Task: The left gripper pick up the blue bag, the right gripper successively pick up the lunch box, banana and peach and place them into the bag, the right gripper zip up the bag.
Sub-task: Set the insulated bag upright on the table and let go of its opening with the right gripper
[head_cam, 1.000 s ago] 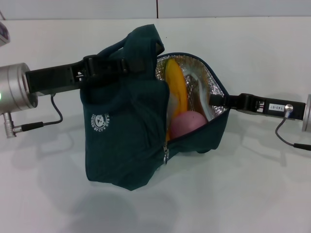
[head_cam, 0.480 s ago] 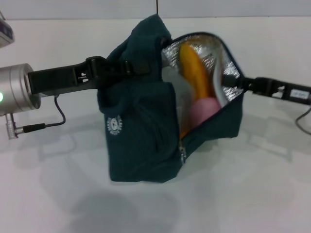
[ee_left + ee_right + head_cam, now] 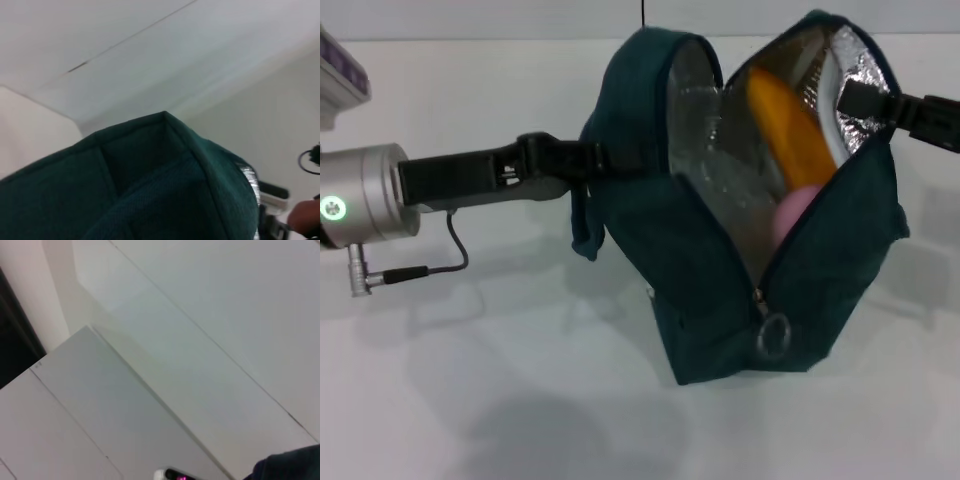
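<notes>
On the far left is my left arm w/ its silver cylinder joint (image 3: 365, 205) and a thin black cable (image 3: 430, 268) looping under it. My left gripper (image 3: 588, 160), the black two-finger claw, is clenched on the left side of the big dark teal-blue fabric bag (image 3: 720, 290) near its top, holding it over the white table (image 3: 470, 400). The bag's base sits at or just above the table, can't tell which from the head cam.

The bag is gaping open up top, with the silver foil lining (image 3: 705, 130) showing. Inside, the long yellow-orange banana (image 3: 790, 135) leans diagonally, and the round pale pink peach (image 3: 795, 212) sits below it, half hidden by the front edge. There's smth whitish behind the banana, can't make it out. The zipper's metal ring pull (image 3: 773, 333) hangs low on the front, so the zip isn't closed yet.

On the right, my right gripper (image 3: 850, 98), a black claw, is at the bag's top right rim against the foil. Fingers are closed, pinching the rim.

The left wrist cam shows teal fabric up close.
</notes>
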Controlling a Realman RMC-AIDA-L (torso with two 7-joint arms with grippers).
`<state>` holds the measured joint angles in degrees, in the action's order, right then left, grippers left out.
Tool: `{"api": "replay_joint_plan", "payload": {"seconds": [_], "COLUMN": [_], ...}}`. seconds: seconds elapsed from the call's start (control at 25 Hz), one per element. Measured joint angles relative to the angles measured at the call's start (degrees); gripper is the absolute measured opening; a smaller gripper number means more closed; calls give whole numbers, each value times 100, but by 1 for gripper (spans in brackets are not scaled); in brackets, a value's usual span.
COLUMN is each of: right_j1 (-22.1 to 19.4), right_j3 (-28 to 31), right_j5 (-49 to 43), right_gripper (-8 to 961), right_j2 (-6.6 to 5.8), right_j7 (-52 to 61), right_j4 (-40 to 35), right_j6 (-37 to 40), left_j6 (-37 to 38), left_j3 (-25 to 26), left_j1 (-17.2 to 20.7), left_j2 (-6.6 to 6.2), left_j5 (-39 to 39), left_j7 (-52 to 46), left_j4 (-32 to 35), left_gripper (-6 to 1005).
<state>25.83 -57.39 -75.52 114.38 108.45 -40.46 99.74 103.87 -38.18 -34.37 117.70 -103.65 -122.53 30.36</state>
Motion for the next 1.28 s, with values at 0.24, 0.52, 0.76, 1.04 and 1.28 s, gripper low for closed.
{"api": "replay_joint_plan", "payload": {"seconds": [0.24,0.52,0.76,1.04,1.28], "right_j1": [89,255,250,164,-2], "right_j3": [-50,-53,-18,176,391], "right_j5": [-405,-666,-649,-587,-585], "right_gripper": [40,49,57,66,295], "right_j2": [60,83,73,33,25], "right_j7": [-46,-187,-182,-171,-190], "right_j4": [79,430,449,486,494], "right_j6": [-190,-472,-452,-4,220], "left_j6": [-382,-609,-615,-608,-594], "left_j3": [-32,-31,-96,-102,-102], "left_j1": [-3,-11,-17,-17,-17], "left_j2": [45,68,69,69,69], "left_j5": [-364,-508,-521,-525,-526], "left_j7": [0,0,0,0,11], "left_j4": [-24,-24,-22,-22,-22], "left_gripper": [82,82,82,83,83]}}
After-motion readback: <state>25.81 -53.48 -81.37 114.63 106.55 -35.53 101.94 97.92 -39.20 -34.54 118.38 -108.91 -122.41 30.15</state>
